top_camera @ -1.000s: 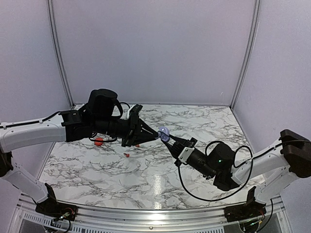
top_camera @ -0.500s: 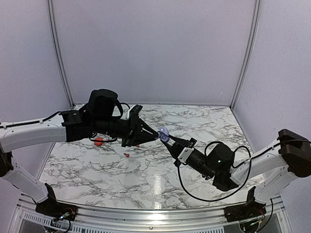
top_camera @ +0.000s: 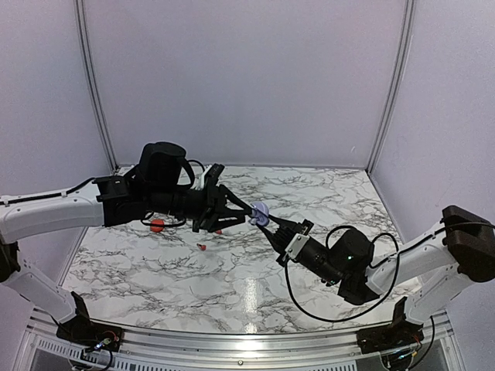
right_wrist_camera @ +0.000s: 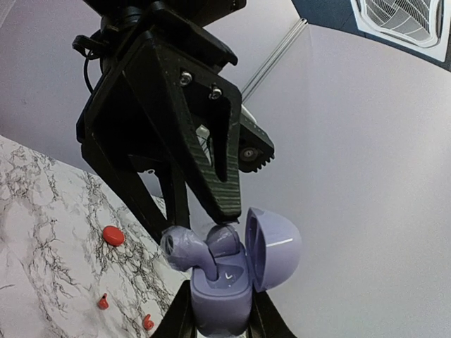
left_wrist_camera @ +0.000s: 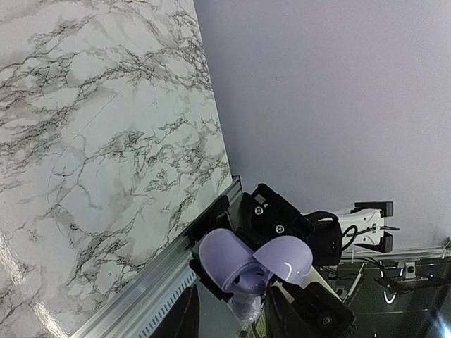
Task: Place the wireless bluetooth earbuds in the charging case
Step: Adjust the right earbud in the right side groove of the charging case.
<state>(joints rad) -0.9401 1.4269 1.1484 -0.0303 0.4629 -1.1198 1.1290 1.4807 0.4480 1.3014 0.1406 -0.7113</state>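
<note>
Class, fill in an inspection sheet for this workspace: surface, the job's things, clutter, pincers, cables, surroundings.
Surface: white marble-look table top with grey veins and a glare patch near the front.
Job's things: lavender plastic charging case, lid open, held in the air. A lavender earbud is at its mouth, head above the rim. Two tiny red plastic pieces lie loose on the table.
Clutter: round red disc on the table's left side.
Pincers: left pincer has its jaws apart over the earbud. Right pincer is shut on the case.
Cables: black cable loop hangs by the right arm.
Surroundings: plain pale walls with metal corner posts.
</note>
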